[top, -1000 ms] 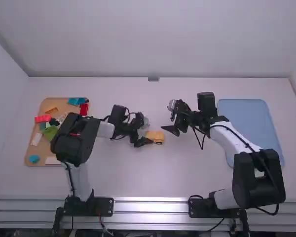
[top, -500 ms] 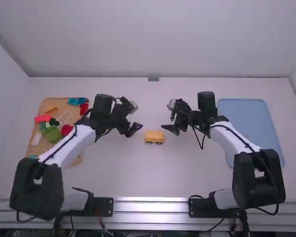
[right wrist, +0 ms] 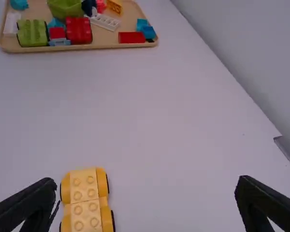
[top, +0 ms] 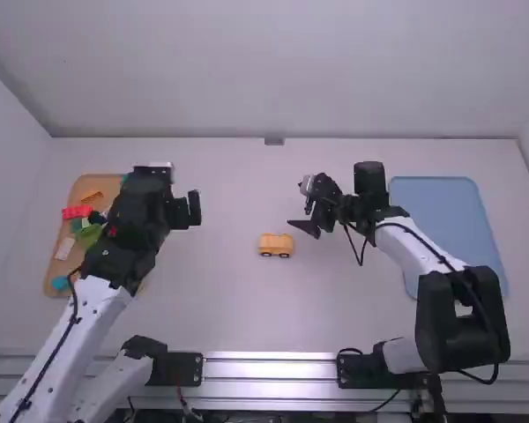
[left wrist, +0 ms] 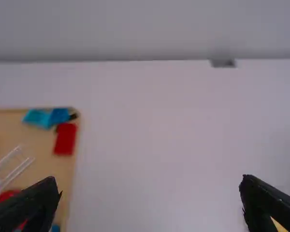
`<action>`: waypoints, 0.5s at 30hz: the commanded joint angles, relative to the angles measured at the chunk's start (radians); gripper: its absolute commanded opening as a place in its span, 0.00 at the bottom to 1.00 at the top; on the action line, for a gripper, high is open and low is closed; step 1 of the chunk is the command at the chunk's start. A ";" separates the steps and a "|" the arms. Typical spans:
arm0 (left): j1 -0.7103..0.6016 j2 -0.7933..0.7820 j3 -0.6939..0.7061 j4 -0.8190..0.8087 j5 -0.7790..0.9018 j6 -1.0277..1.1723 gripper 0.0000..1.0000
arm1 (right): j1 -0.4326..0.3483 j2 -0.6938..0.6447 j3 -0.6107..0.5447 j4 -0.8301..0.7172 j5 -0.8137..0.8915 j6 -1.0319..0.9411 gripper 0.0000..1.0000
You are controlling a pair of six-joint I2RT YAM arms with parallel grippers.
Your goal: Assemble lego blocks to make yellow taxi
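My left gripper point(top: 194, 209) is raised beside the wooden tray's right side, well left of the taxi. In the left wrist view the fingers of the left gripper point(left wrist: 152, 200) stand wide apart, nothing between them. A yellow wheeled block taxi point(top: 276, 245) rests upright at the table's middle; the right wrist view shows the studded top of the taxi point(right wrist: 84, 193). My right gripper point(top: 307, 226) hangs just right of and beyond it, not touching. Seen from its own wrist, the right gripper point(right wrist: 147, 200) is open and empty, with the taxi near one finger.
The wooden tray point(right wrist: 101, 50) at the left holds several coloured blocks, among them a red block point(right wrist: 131, 37) and a green one point(right wrist: 33, 33). A blue tray point(top: 441, 198) lies at the right, partly behind the right arm.
The left gripper has pulled away from the taxi, leftward and back towards the wooden tray, leaving the taxi on the table. The right arm has barely changed.
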 commanded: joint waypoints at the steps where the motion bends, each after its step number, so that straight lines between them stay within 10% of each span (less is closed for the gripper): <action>1: 0.006 -0.043 0.080 -0.079 -0.230 -0.195 0.99 | 0.002 -0.024 0.010 0.000 -0.005 0.002 0.99; 15: 0.315 0.100 0.469 -0.619 -0.243 -0.330 0.99 | 0.002 -0.024 0.010 0.082 -0.158 -0.002 1.00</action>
